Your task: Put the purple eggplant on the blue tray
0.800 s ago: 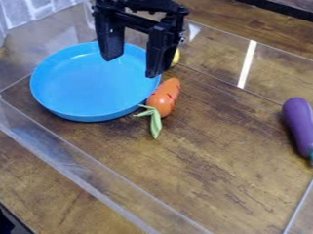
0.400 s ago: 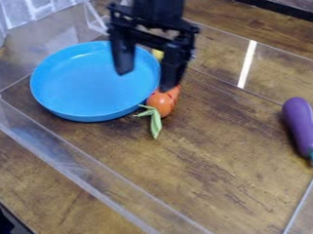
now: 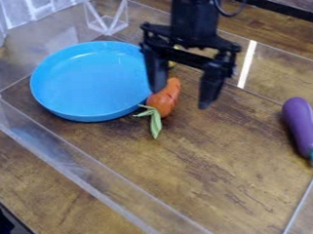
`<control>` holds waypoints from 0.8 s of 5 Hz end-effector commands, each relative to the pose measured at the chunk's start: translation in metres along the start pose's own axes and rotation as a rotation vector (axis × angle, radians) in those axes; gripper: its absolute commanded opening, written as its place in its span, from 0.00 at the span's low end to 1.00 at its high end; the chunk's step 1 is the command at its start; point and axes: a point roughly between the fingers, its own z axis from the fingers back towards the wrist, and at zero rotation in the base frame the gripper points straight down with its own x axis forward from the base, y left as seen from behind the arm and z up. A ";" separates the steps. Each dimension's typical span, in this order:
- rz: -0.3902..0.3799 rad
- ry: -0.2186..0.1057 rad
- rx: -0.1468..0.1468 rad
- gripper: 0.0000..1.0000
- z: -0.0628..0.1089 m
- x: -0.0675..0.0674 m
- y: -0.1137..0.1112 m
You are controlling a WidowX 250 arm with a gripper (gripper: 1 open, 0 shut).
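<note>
The purple eggplant (image 3: pixel 301 127) lies untouched on the wooden bench (image 3: pixel 189 186) near its right edge, well apart from the blue tray (image 3: pixel 86 81), because the end effector (image 3: pixel 185 81), fingers spread wide and empty, hangs over the orange carrot (image 3: pixel 162 97) to the eggplant's left.

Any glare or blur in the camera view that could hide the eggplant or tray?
Camera view: a white glare streak on the table lies between the open gripper and the purple eggplant; eggplant and blue tray stay clear of it; whole frame soft, low resolution.
</note>
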 end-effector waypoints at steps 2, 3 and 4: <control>-0.089 -0.065 -0.025 1.00 0.005 0.022 -0.027; -0.073 -0.089 -0.036 1.00 0.001 0.035 -0.044; -0.067 -0.116 -0.046 1.00 -0.003 0.050 -0.061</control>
